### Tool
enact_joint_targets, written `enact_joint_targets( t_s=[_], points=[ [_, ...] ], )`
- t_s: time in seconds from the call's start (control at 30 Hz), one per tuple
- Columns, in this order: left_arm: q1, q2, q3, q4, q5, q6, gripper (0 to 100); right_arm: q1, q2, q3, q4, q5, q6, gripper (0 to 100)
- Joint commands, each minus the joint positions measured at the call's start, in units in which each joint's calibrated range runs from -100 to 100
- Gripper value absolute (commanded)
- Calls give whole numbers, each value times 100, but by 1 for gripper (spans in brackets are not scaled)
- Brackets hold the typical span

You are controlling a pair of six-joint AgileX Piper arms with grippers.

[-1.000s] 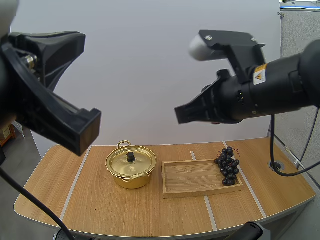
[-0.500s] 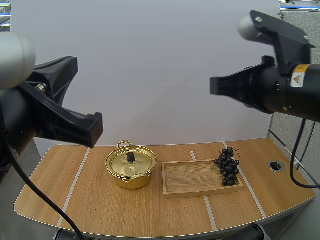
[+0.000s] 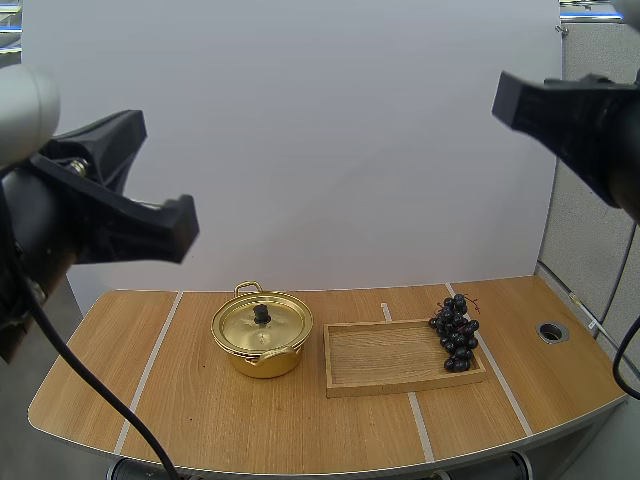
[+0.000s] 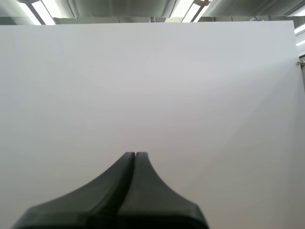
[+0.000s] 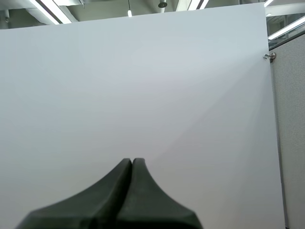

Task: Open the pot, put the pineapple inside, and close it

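On table (image 3: 200,410), pot (image 3: 262,335) sits far from left end effector (image 4: 135,154) and right end effector (image 5: 132,161), both clenched.

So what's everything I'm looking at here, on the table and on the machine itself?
table: one, light wood with pale stripes, under everything.
pot: one, gold, left of the table's middle, standing upright.
lid: one, gold with a black knob, sitting on the pot.
tray: one, wooden, just right of the pot, its middle bare.
bunch of grapes: one, dark purple, lying at the tray's right end.
round hole: one, metal-ringed, in the table near its right edge.
left gripper: one, black, fingers together, holding nothing, raised above the table.
right gripper: one, black, fingers together, holding nothing, also raised.
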Motion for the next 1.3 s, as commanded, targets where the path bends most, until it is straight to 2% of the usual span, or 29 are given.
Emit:
enact_joint_targets(
  t_s=[0.0, 0.23, 0.33, 0.47, 0.57, 0.7, 0.93, 1.27],
  points=[
    [-18, -27, 61, 773, -621, -664, 0, -153, -94, 743, 258, -1348, 25, 0],
    [-11, -27, 1062, 846, -1436, -722, 0, -153, -94, 2337, 248, -3096, 15, 0],
    [58, -27, 1604, 846, -1631, -698, 0, -153, -94, 2991, 248, -3633, -68, 0],
    [198, -27, 2234, 846, -1756, -707, 0, -153, -94, 3653, 248, -3919, -107, 0],
    [250, -27, 2640, 846, -2191, -707, 0, -153, -94, 4044, 248, -3932, -107, 0],
    [250, -27, 3422, 846, -3068, -701, 0, -153, -94, 4637, 248, -4261, -125, 0],
    [250, -27, 4539, 846, -3629, -556, 0, -153, -94, 5732, 248, -5048, -125, 0],
    [250, -27, 5108, 846, -3612, -617, 0, -153, -94, 6513, 120, -5079, -125, 0]
  ],
)
